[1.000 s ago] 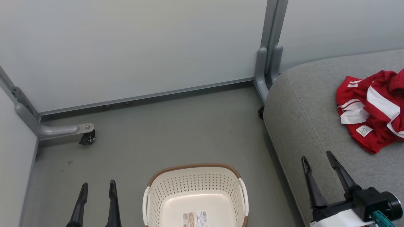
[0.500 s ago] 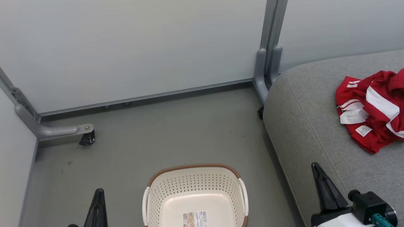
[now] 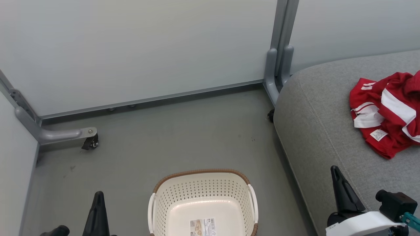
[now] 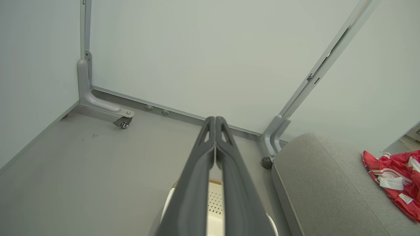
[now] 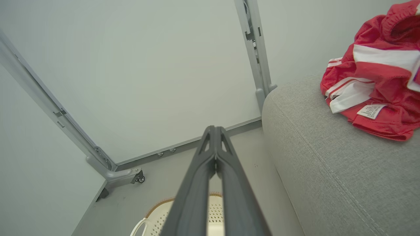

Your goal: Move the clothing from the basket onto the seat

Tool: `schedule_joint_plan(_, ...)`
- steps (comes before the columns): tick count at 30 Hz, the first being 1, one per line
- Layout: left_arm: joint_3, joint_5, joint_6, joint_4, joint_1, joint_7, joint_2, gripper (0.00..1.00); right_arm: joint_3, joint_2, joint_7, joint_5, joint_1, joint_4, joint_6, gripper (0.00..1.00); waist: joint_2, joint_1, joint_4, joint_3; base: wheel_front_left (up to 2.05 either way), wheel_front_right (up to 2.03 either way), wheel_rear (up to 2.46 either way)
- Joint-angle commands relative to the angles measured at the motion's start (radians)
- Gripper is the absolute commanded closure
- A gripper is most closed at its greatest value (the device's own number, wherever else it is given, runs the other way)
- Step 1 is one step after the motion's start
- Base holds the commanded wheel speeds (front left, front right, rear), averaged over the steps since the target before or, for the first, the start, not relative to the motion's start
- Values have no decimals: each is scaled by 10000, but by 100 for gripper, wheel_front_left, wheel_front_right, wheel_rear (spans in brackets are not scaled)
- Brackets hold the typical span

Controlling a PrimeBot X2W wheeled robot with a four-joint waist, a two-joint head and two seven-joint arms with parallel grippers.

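The clothing (image 3: pixel 385 113) lies heaped on the seat (image 3: pixel 321 131), ahead and to the right of the right hand (image 3: pixel 338 177), the nearer of the 2. The basket (image 3: pixel 201 173) sits between that hand and the left hand (image 3: pixel 98 198), showing no garment inside. Both hands are closed and empty; the task looks finished

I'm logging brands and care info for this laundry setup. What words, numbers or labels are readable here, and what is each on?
On the sticker inside the basket: a small picture, a barcode and print, all too small to read.
On the white label of the clothing: rows of fine print, too blurred to read.
Nothing else carries text, so no word or number can be quoted.
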Motion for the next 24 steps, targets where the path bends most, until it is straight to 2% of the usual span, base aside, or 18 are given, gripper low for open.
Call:
schedule_joint_plan(1, 59, -468, -85, -51, -372, 73, 124, 100, -39, -96, 74, 477, -317, -63, -2, 100, 2, 1, 1, 7, 0, 0, 0)
schedule_joint_plan(24, 229, -3888, -277, 587, -1264, 819, 250, 100, -223, -221, 823, 4112, -917, 577, -3, 100, 5, 1, 16, 123, 0, 0, 0)
